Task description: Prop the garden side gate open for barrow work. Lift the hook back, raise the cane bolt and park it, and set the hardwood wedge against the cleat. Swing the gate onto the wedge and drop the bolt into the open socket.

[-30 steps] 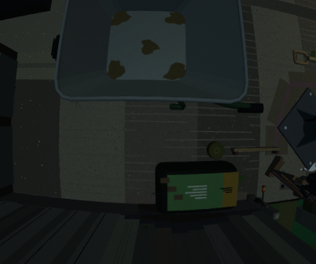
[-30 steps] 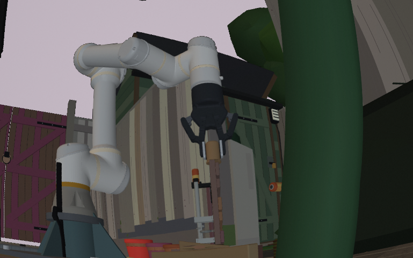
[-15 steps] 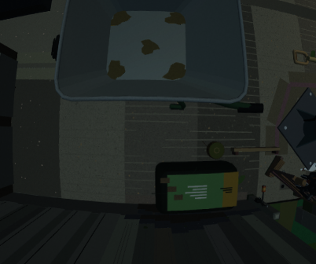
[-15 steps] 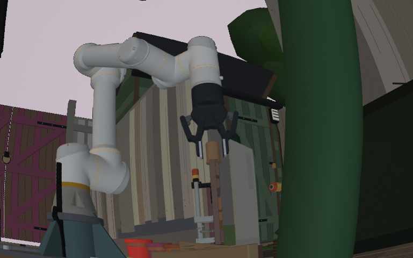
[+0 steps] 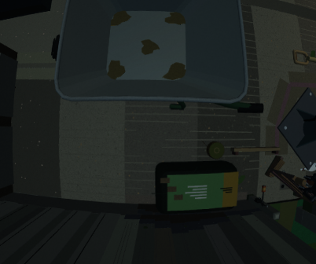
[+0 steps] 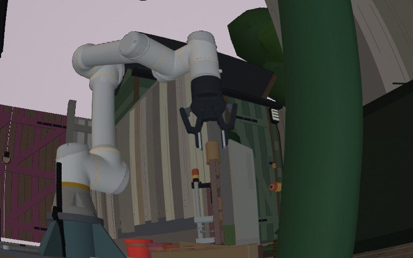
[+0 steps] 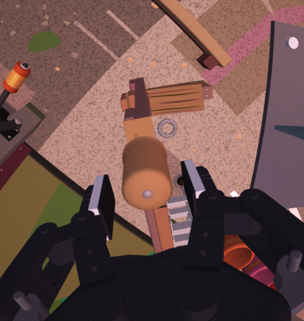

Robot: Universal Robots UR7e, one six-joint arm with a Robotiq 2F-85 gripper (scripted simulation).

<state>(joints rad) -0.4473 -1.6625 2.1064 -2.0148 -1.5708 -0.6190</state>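
Observation:
The gate [image 6: 216,198] shows only edge-on as a narrow stack of brown slats, and its lower part is hidden behind clutter at the ground. A tan cylindrical knob [image 7: 146,168] [image 6: 212,151] tops the gate's edge. My gripper [image 7: 145,185] [image 6: 211,138] hangs straight above the knob, open and holding nothing. The hardwood wedge [image 7: 173,99] lies on the speckled paving beyond the knob, with a grey ring socket [image 7: 167,127] beside it. The cane bolt with its orange striped cap [image 7: 16,77] [image 6: 195,175] stands upright to the left of the gate.
Behind the work stands a shed wall of pale vertical boards [image 6: 157,153] under a dark roof. A thick green trunk [image 6: 320,128] fills the right. A grey slab [image 7: 284,117] edges the paving. A long batten [image 7: 191,34] lies farther off. Red pots [image 6: 138,246] sit by my base.

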